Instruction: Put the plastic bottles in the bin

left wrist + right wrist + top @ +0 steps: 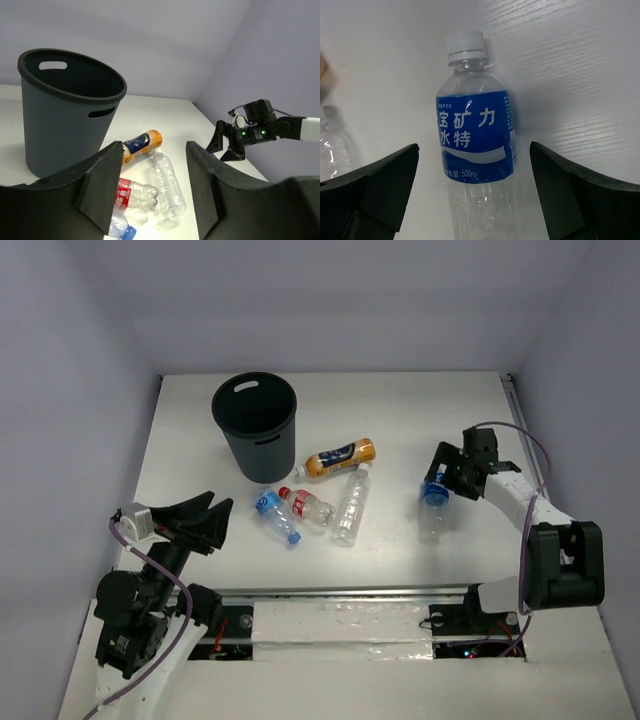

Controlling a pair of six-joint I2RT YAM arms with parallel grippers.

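Locate bin [255, 425] upright at rear left of tabletop [400, 410]. Note four bottles lying near its base: orange bottle [340, 457] closest, with red-label bottle [308, 506], blue-label bottle [275, 514] and plain bottle [352, 505] clustered just in front. Observe left pincer [155, 145] open and empty, just left of that cluster. Observe right pincer [473, 145] wide open, straddling second blue bottle [475, 135] lying on the right, touching it on neither side.

The left arm [125, 615] and right arm [515, 498] are wearing white shells over black joints. A purple cable [537, 455] is trailing along each. The left claw [208, 520] and right claw [475, 165] are sporting broad, wedge-shaped matte black fingers [375, 185]; green lights [243, 133] are glowing on the right wrist.
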